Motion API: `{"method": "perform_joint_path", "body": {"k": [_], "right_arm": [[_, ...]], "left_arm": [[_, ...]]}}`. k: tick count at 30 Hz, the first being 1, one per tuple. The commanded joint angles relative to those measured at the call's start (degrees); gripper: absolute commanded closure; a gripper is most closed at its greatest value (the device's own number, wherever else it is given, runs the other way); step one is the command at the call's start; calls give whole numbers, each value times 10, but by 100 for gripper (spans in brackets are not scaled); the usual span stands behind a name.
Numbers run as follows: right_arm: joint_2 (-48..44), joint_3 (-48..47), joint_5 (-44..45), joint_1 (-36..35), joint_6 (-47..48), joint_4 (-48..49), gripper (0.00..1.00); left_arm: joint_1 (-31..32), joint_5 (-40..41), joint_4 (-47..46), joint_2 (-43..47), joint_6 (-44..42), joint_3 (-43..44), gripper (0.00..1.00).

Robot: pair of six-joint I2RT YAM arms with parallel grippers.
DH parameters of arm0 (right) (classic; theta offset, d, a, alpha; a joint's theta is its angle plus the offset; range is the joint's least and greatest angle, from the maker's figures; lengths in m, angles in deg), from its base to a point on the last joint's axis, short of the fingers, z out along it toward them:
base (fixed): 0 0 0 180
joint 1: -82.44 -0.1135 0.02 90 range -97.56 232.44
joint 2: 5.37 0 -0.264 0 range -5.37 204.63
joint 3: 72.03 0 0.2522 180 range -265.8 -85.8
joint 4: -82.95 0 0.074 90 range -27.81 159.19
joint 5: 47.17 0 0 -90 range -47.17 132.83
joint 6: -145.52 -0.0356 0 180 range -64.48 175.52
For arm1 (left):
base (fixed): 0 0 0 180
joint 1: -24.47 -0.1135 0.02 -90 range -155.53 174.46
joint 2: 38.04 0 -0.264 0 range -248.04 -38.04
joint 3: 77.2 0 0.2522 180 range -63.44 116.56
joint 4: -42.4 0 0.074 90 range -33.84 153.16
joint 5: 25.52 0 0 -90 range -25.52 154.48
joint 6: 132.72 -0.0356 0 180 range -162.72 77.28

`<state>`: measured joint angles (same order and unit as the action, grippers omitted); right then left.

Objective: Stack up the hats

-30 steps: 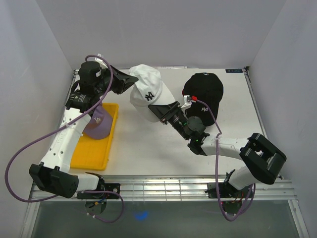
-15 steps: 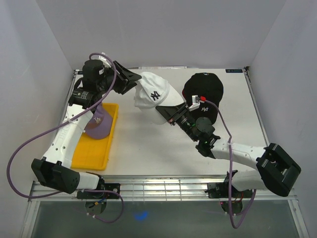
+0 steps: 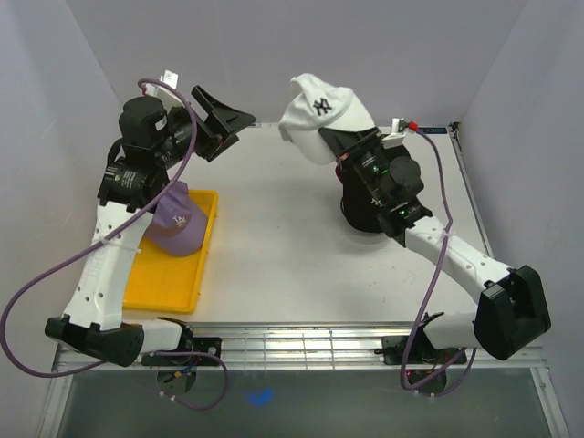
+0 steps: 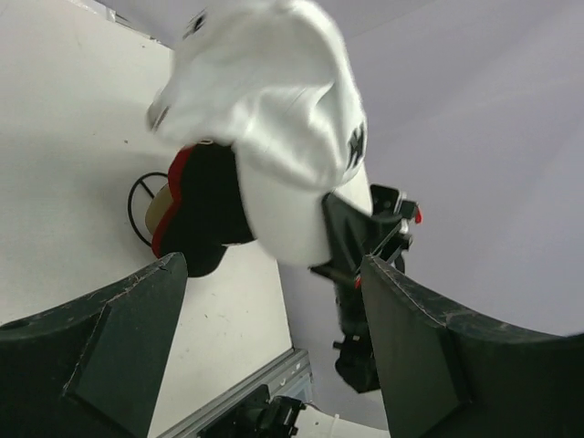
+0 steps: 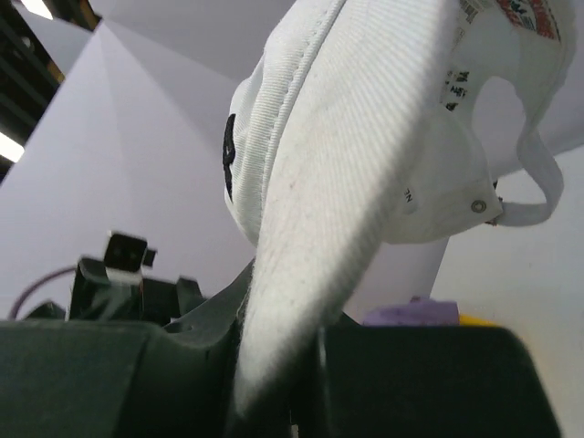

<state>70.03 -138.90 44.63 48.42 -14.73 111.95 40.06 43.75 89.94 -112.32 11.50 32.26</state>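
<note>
My right claw (image 3: 345,141) clenched the white fabric NY cap (image 3: 319,108) above the black fabric cap (image 3: 358,217); my left claw (image 3: 226,119) gaped, released.

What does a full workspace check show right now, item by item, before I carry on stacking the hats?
Surface: white table, no spills seen.
Job's things: white cap held up in the air by its brim; black cap on the table under the right arm; lavender cap at the far end of the yellow tray; red cap not clearly seen.
Clutter: wire loop beside the black cap.
Grippers: left gripper open, empty; right gripper shut on the white cap's brim.
Cables: purple cable looping off each arm, no snag seen.
Surroundings: white walls; metal rail at the near edge.
</note>
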Motion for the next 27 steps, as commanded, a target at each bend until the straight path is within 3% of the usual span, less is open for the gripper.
{"method": "perform_joint_path", "body": {"k": [1,5,12,19,27], "right_arm": [[-11,-72,-10,62,-27,-27,92],[-44,-55,24,90,-28,-49,92],[-82,91,71,124,-91,111,92],[-122,197,110,148,-87,186,92],[-116,202,99,178,-103,220,92]], "left_arm": [[1,3,37,51,-21,7,13],[0,-17,34,84,-17,-21,13],[1,-57,33,126,-26,-56,13],[1,-73,38,150,-42,-83,12],[1,-83,31,153,-46,-104,12]]}}
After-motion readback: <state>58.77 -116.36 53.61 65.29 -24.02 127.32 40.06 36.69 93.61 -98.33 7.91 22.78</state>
